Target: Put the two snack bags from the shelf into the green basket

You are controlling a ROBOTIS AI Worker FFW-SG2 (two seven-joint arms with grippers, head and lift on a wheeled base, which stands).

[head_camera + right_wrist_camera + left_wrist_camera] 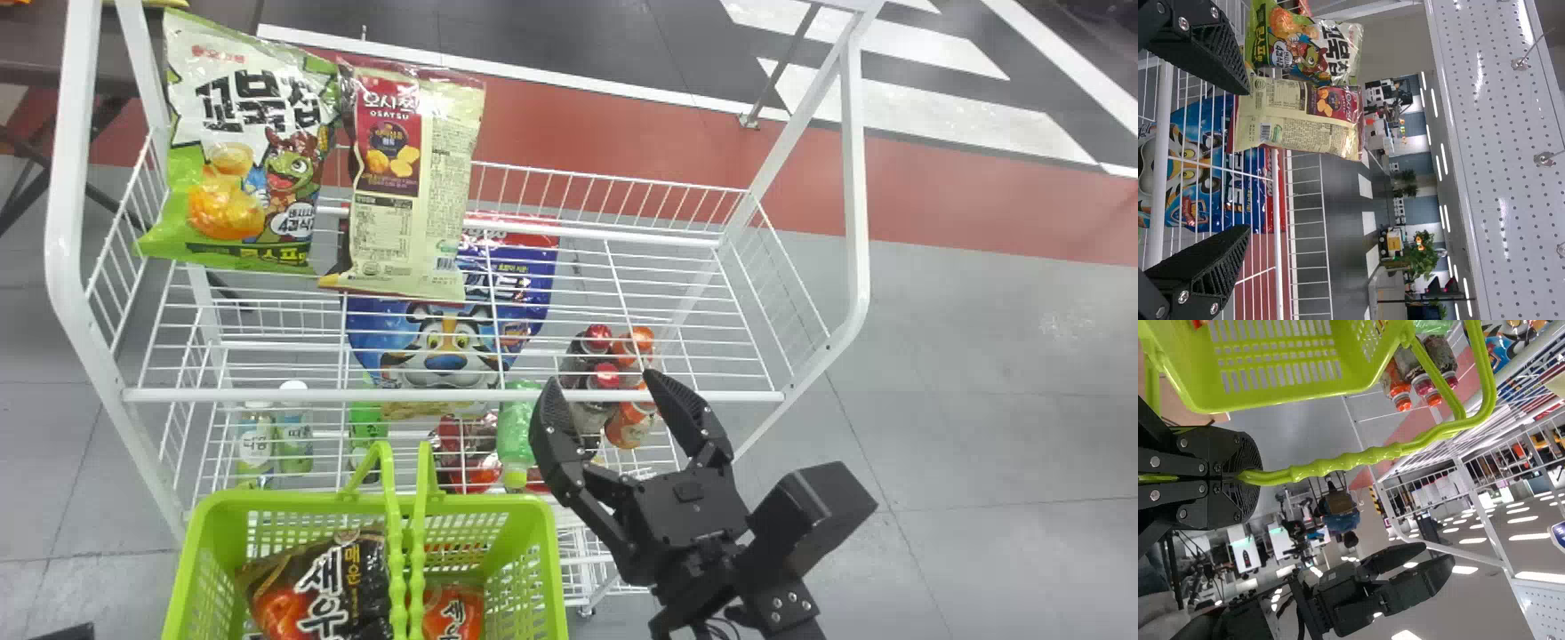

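On the left part of the upper tier of a white metal wire rack [67, 222] stands a green-and-white pillow-shaped plastic snack bag [240, 151]. Directly to its right, touching it, stands a cream-and-red oblong plastic snack bag [413, 187]. Below the upper tier lies a large blue-and-red plastic cereal bag [524, 298]. Orange-capped plastic bottles [629, 422] stand to the right of the cereal bag; two clear plastic bottles [255, 440] stand to its left. Near left, before the rack, is a green rectangular plastic basket [197, 542]. Inside, a black-and-red plastic packet [351, 582] lies left, an orange-red plastic packet [458, 613] right.
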